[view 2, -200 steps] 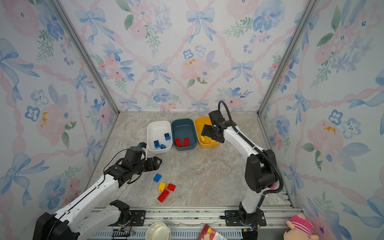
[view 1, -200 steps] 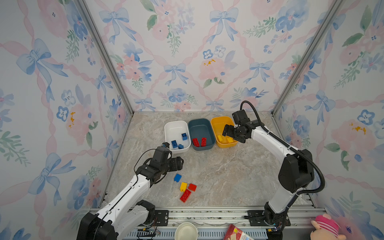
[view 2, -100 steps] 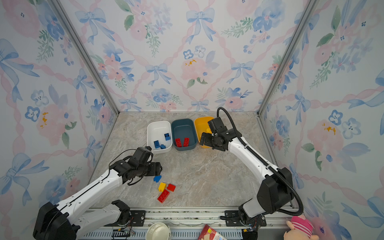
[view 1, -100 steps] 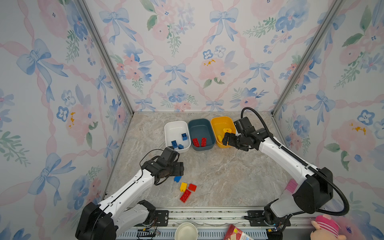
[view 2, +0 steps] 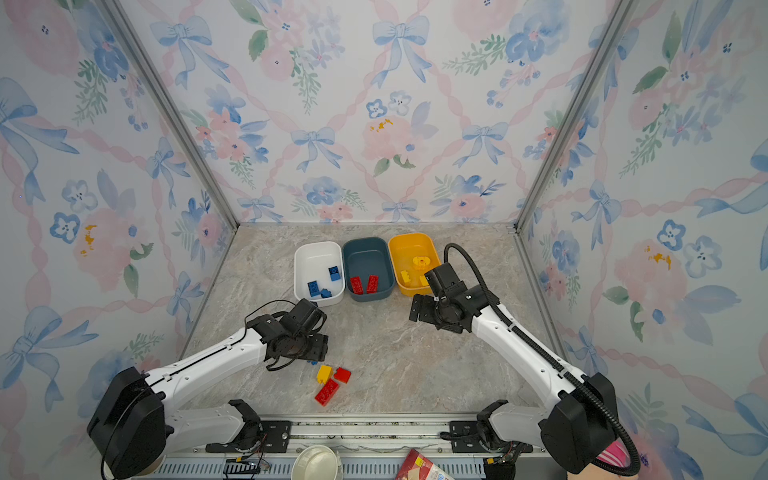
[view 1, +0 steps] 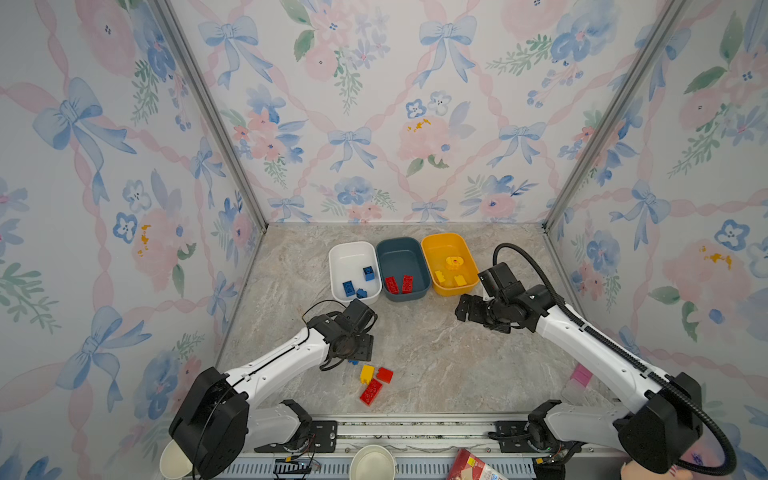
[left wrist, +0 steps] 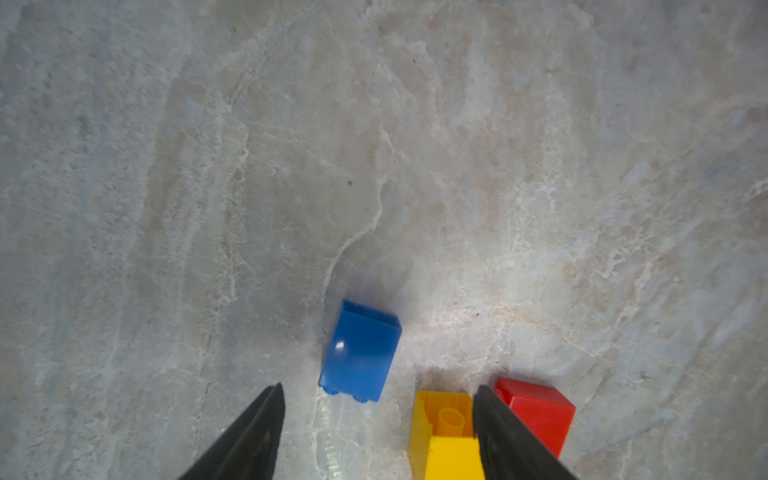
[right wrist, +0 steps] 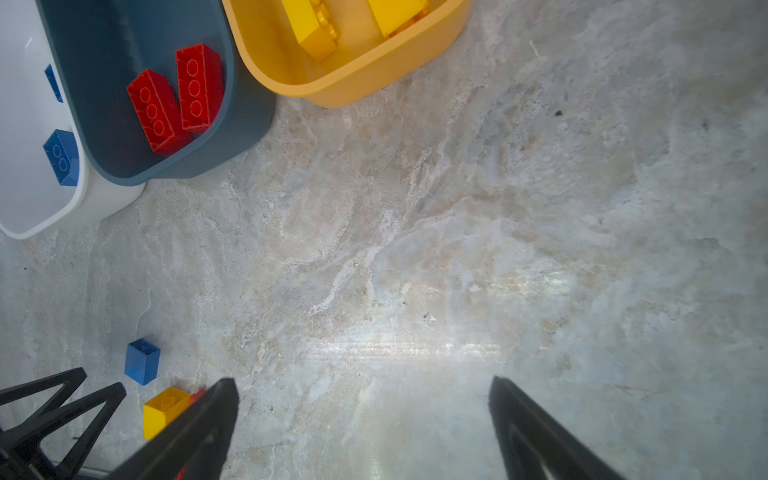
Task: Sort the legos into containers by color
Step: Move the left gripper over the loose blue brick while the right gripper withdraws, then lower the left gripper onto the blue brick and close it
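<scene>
A blue lego [left wrist: 359,353] lies loose on the surface [left wrist: 540,166], just beyond the tips of the left fingers [left wrist: 257,428], which stand apart, holding nothing. A yellow lego [left wrist: 440,453] and a red lego [left wrist: 536,411] sit beside it. The right fingers [right wrist: 199,428] gape wide and empty near the yellow tub [right wrist: 353,79]
</scene>
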Motion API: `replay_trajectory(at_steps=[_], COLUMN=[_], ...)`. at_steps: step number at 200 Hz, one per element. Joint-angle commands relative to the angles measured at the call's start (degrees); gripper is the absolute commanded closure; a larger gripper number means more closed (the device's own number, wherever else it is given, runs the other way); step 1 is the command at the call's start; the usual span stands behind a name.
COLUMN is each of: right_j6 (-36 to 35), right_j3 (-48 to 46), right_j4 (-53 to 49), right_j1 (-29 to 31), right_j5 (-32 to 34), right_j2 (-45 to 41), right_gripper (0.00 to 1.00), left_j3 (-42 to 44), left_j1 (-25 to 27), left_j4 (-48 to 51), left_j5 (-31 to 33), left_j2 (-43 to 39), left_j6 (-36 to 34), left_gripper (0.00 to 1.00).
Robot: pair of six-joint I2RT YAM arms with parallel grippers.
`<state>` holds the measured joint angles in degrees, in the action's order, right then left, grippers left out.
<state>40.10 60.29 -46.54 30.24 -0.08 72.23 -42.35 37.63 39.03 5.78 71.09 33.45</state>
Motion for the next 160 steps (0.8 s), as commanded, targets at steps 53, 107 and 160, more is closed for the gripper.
replay_trajectory(at_steps=[53, 107, 160], right_j6=[0.3, 0.4, 0.3], right_j3=[-2.2, -3.0, -3.6], right_j4=[-1.4, -0.7, -0.7], right_j1=[0.7, 0.6, -0.1], right_j5=[-1.3, -1.6, -1.7], right_j2=[-2.5, -2.8, -3.3], right_gripper=[0.03, 0.03, 0.03], left_j3=[-0.8, -1.1, -0.9], left_j1=[0.7, 0.7, 0.7], left_j4=[1.2, 0.7, -0.6], left_j5=[0.8, 0.6, 0.3], left_j2=[5.2, 9.0, 11.1], left_j6=[-0.3, -0.1, 0.0], left_gripper=[0.34, 0.36, 0.40])
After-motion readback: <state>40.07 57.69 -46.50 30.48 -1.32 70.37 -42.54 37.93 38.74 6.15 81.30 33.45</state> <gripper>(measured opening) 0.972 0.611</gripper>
